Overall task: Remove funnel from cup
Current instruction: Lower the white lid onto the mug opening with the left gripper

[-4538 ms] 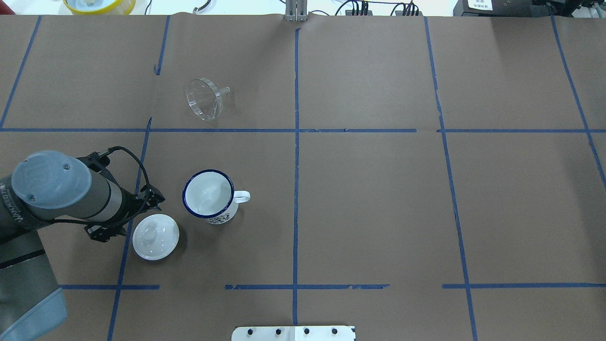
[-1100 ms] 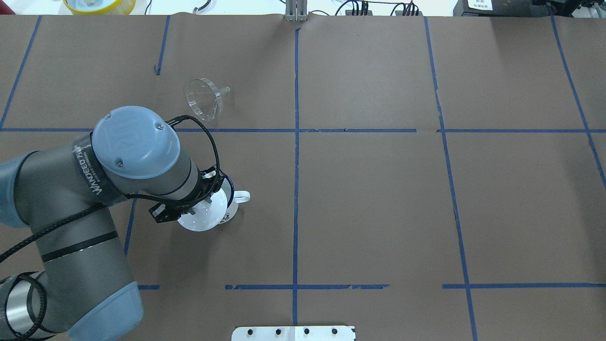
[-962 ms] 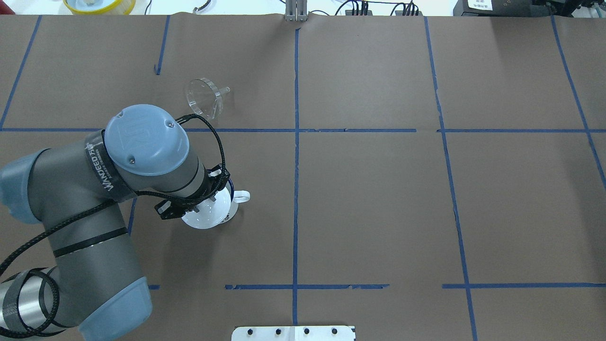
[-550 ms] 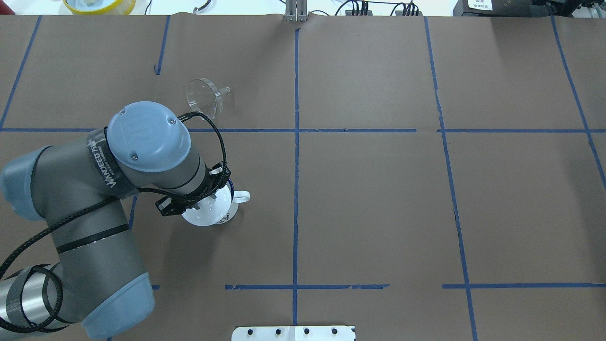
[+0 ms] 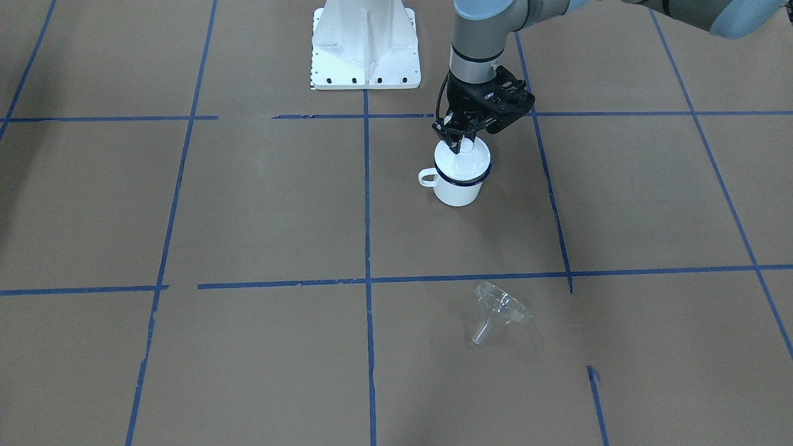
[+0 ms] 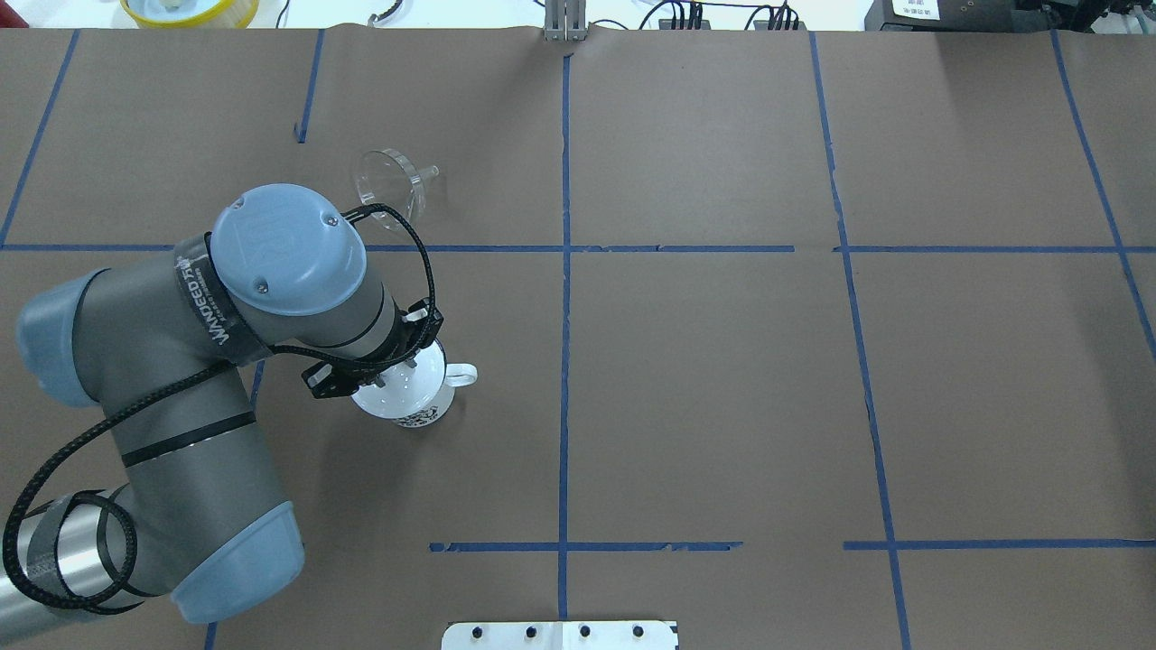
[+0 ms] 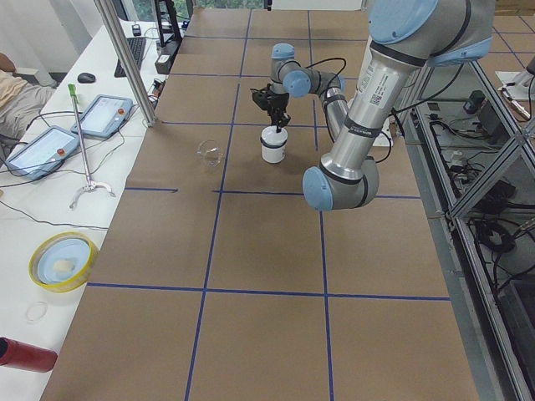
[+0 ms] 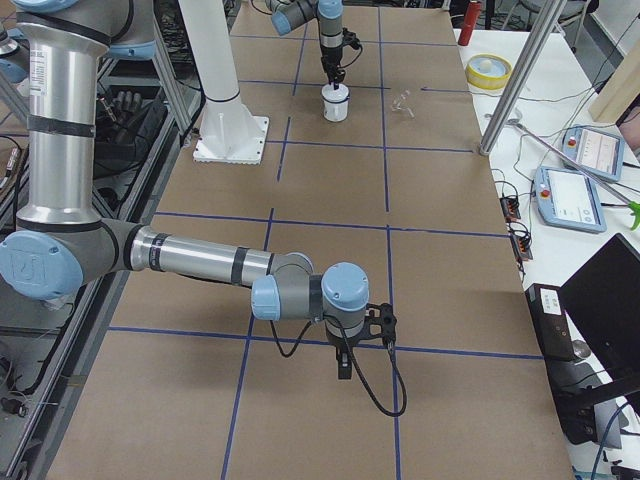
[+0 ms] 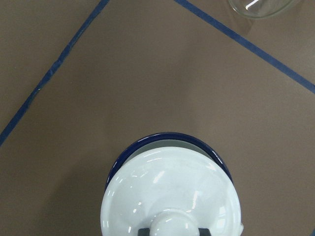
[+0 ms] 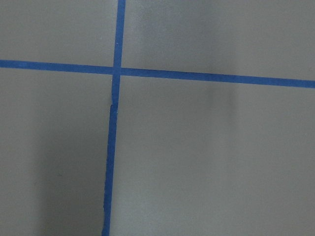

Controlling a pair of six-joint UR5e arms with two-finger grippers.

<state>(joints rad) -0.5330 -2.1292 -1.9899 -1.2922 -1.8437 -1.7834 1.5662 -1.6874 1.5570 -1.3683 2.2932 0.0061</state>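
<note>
- The left arm (image 6: pixel 271 271) is reaching in from the robot's left side, its forearm folding back over the table (image 6: pixel 722 379) and its wrist pointing nearly straight down above the cup (image 5: pixel 457 189).
- The left gripper (image 5: pixel 457 144) is pinching the small round knob (image 9: pixel 172 227) of a white domed lid (image 9: pixel 170 191), with one jaw pressing on each side of the knob and the jaws drawn in close.
- The lid is sitting over the cup's mouth and covering most of it. In the left wrist view a crescent of the dark blue rim is showing on the far side. Whether the lid is resting on the rim or hanging just above it cannot be told.
- The cup is standing upright on the brown paper, and in the overhead view its loop handle is pointing towards the table's middle.
- The funnel (image 5: pixel 500 308) is out of the cup, lying on its side on the table. It is well apart from the cup and farther from the robot's base, across a blue tape line (image 5: pixel 433 279), with nothing touching it.
- The right arm (image 8: pixel 200 262) is stretching low across the far end of the table, with its wrist turning down.
- The right gripper (image 8: pixel 344 368) is hanging well above the paper near a crossing of tape lines. It is showing only in the side view, so how far its jaws are apart cannot be told.
</note>
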